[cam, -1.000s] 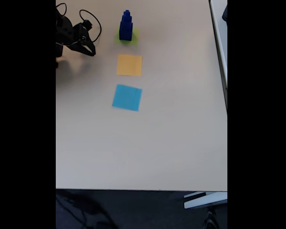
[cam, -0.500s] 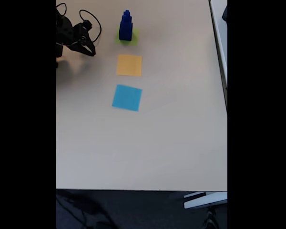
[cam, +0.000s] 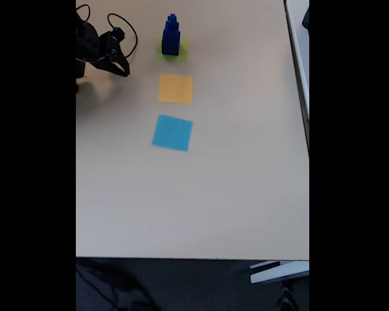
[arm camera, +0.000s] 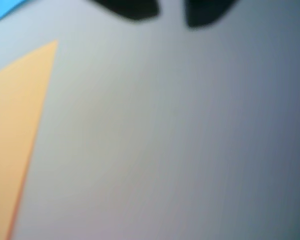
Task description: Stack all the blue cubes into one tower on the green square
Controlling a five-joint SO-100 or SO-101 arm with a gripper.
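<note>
In the fixed view the blue cubes (cam: 171, 37) stand as one tower, largest at the bottom, on the green square (cam: 181, 52) at the far end of the table. My black gripper (cam: 121, 67) hangs to the left of the tower, well apart from it, with nothing in it. In the wrist view its two dark fingertips (arm camera: 130, 7) show at the top edge with a narrow gap between them, so the gripper (arm camera: 171, 12) is slightly open over bare table.
An orange square (cam: 176, 88) (arm camera: 15, 130) and a light-blue square (cam: 172, 133) (arm camera: 2, 10) lie in a row in front of the green one. Black cables (cam: 126, 29) loop behind the arm. The table's front edge (cam: 194, 258) meets dark floor.
</note>
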